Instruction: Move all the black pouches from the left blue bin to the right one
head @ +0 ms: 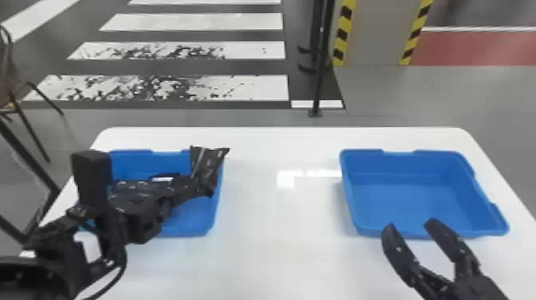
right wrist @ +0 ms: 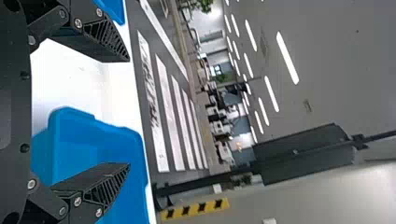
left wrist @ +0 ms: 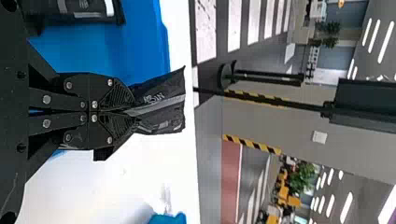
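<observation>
My left gripper (head: 194, 181) is over the right side of the left blue bin (head: 213, 221), shut on a black pouch (head: 208, 167) that sticks up from its tips. In the left wrist view the left gripper (left wrist: 128, 111) pinches that pouch (left wrist: 161, 105), which has a grey stripe. Another black pouch (head: 165, 175) lies in the left bin, partly hidden behind the left arm. My right gripper (head: 410, 225) stands open at the near edge of the right blue bin (head: 406, 199), with nothing between its fingers; in the right wrist view the right gripper (right wrist: 128, 113) is likewise spread.
Both bins stand on a white table (head: 279, 247), with a wide gap between them. A black pole (head: 319, 75) rises from the floor behind the table, and a chair (head: 16, 87) stands at the far left.
</observation>
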You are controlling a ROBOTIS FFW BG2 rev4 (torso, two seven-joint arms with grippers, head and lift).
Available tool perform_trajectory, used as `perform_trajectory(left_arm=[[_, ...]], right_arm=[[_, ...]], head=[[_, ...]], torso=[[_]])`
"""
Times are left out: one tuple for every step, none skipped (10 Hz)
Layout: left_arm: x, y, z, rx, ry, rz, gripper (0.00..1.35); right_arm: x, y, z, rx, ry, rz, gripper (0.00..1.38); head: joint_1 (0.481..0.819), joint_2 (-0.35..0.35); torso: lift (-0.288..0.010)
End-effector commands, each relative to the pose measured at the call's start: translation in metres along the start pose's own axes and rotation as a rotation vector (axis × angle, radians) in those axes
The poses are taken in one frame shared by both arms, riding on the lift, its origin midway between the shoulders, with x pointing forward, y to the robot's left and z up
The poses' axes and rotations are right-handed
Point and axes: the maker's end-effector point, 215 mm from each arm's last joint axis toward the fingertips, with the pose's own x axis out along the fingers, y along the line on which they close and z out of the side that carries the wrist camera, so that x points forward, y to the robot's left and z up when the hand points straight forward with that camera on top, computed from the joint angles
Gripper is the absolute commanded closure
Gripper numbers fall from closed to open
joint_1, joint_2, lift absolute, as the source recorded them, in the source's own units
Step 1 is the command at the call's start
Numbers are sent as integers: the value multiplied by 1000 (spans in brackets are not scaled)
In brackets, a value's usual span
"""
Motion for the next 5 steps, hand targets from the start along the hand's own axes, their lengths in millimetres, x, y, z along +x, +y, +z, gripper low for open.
perform_trajectory(left_arm=[[-6,-41,-2,-13,-10,-82,1208],[-8,-62,-7,-31,-9,-128,1208],[-9,-81,-8,-42,-10,-167,1207],[-8,-99,-11,-60,-8,-209,1208],[-7,-117,-10,-73,-13,-251,1208]], right_arm=[[20,20,-13,53,68,93,240],[35,42,-13,105,75,161,240],[46,58,-9,149,72,211,240],[56,70,-5,179,74,255,240],[62,87,-9,239,98,304,240]], head=[[695,11],[695,8],[695,8],[695,11],[695,10]], torso=[[-140],[-140],[-140],[-140],[-140]])
